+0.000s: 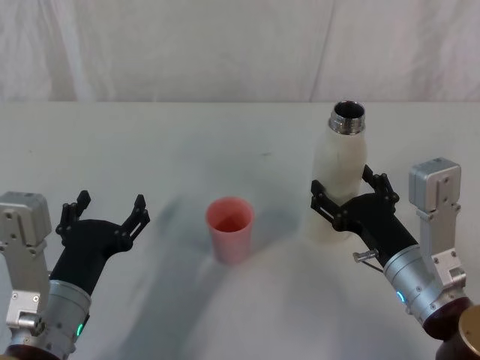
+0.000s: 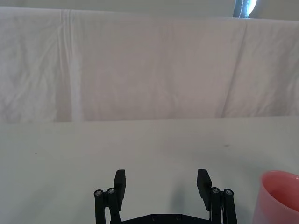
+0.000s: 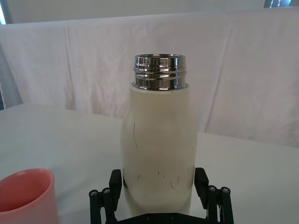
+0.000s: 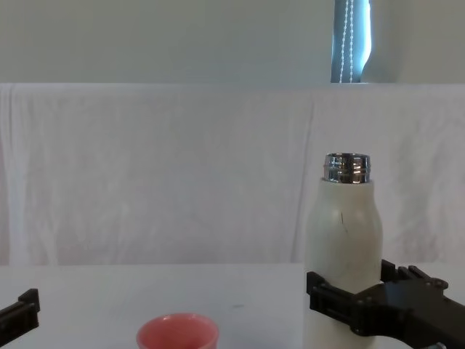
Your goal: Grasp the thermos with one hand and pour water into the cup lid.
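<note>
1. The thermos (image 1: 339, 184) stands upright on the white table (image 1: 150, 150), long axis vertical, its open threaded chrome neck up; the matte cream body has rounded shoulders and faint dark scuffs.
2. The right hand (image 1: 346, 196) has its black fingers spread, flanking the lower body.
3. At the thermos's 9 o'clock stands the cup lid (image 1: 230, 227), smooth salmon-pink, mouth up.
4. Farther toward 9 o'clock hovers the left hand (image 1: 107, 210), spread, holding nothing.

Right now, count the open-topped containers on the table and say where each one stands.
2. The thermos stands upright on the robot's right, between the right pincer's fingers. The cup lid stands near the middle, to the right of the open left pincer.
</note>
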Motion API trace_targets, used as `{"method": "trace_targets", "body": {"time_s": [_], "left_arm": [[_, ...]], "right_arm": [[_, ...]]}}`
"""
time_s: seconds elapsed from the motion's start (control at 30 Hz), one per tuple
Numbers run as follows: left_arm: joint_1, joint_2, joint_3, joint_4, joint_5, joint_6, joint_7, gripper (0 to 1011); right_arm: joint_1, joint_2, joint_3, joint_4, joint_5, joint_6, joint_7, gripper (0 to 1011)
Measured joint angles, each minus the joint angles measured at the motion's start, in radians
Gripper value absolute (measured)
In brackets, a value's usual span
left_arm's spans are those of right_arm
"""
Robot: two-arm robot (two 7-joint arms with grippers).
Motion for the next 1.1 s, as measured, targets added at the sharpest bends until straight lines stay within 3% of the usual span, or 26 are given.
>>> {"method": "trace_targets", "body": {"time_s": [0.87, 1.1], "left_arm": [[0.0, 0.0, 0.0, 0.0, 0.0, 0.0, 0.0, 1001], [0.0, 0.0, 0.0, 0.0, 0.0, 0.0, 0.0, 1001]], "right_arm": [[0.055, -0.021, -0.013, 0.071, 0.023, -0.009, 0.008, 1000], [0.059, -0.024, -0.014, 0.075, 0.02, -0.004, -0.003, 959]]}}
